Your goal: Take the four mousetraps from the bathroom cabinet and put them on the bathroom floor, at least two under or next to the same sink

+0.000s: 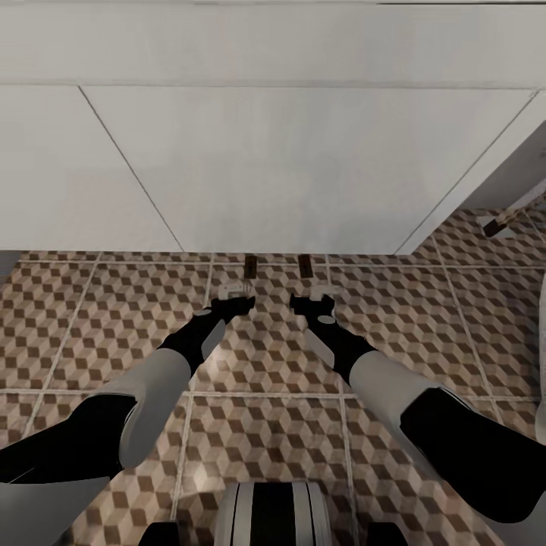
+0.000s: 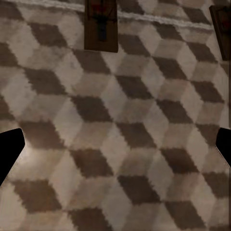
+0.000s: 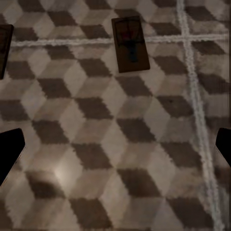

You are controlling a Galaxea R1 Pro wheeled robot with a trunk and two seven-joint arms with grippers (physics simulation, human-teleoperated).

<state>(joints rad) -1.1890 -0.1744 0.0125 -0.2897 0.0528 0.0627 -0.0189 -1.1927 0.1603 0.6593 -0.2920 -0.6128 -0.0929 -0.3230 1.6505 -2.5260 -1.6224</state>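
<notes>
My black left gripper [image 1: 231,303] and right gripper [image 1: 312,305], both spread empty; two dark brown flat mousetraps [image 1: 250,265] [image 1: 305,265] placed on cube-pattern tile floor [image 1: 106,318] by white vanity [image 1: 288,167]. Next: probably fetch remaining traps.

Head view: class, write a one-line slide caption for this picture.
Two open grippers, left and right, hover over two small dark brown mousetraps lying on cube-pattern floor tiles beside a white vanity front.

Two dark mousetraps [image 1: 250,265] [image 1: 305,265] flat on bathroom floor [image 1: 106,318]
</notes>
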